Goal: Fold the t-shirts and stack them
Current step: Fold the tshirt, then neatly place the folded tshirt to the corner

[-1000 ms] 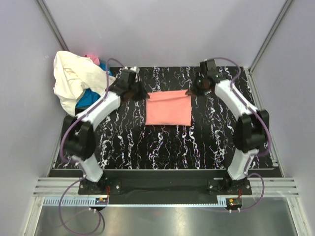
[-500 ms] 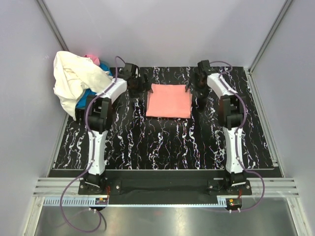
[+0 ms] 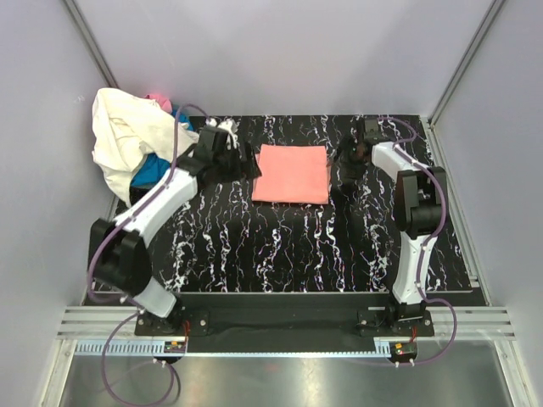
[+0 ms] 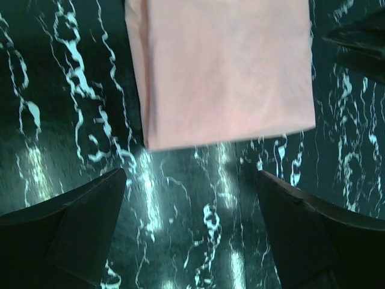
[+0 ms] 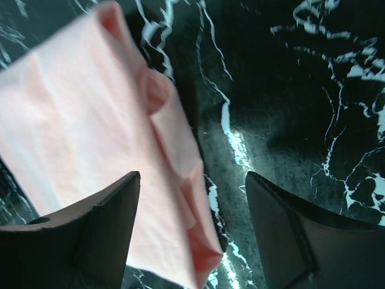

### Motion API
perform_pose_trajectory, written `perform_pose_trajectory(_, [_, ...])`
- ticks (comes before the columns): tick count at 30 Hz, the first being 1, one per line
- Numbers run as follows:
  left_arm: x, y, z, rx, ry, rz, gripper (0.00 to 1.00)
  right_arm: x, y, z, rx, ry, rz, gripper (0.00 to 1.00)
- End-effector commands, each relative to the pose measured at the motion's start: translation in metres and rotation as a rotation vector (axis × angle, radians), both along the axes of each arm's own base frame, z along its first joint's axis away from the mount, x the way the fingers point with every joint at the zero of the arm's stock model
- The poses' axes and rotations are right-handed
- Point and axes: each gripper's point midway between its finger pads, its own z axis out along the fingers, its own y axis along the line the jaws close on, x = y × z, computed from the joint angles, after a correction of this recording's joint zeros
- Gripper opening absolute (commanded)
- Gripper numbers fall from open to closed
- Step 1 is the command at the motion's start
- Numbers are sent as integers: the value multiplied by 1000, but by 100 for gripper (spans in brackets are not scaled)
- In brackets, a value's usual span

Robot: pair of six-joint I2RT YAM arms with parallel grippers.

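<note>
Salmon-pink t-shirt (image 3: 291, 174): folded into a flat rectangle on the black white-veined tabletop (image 3: 280, 246), toward 12 o'clock from the table's centre, between the two grippers.
Left gripper (image 4: 191, 180): at 9 o'clock of the salmon-pink t-shirt, just beside its edge. Its fingers are spread wide with only bare tabletop between them.
Right gripper (image 5: 192, 177): at 3 o'clock of the same shirt, near its edge. Its fingers are spread apart and hold nothing. In the wrist view one finger overlaps the cloth, but whether it touches cannot be told.
Shirt edge at the right gripper: layered and slightly puckered, with the folds showing.
Cream-white t-shirt (image 3: 127, 136): crumpled at the table's 10 o'clock corner and spilling past the table edge.
Bright blue t-shirt (image 3: 153, 170): mostly buried under the cream-white one.
Hot pink cloth (image 3: 158, 100): a small bit peeking out at the heap's 12 o'clock side.
</note>
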Motion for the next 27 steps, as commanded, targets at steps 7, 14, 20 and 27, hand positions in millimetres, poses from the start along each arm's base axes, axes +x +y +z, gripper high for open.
perform_pose_trajectory(7, [-93,37,-1,76,-90,52,95,-11,21,-40,93,29,71,72])
perform_pose_trajectory(14, [-140,65,13,67,-153,104,95,-13,31,-55,149,49,80,49])
perform_pose_trajectory(20, [-168,80,23,76,-179,86,96,-11,33,-63,165,58,89,1])
perform_pose_trajectory(27, [-186,84,34,48,-220,55,95,19,-37,-45,-155,72,30,0])
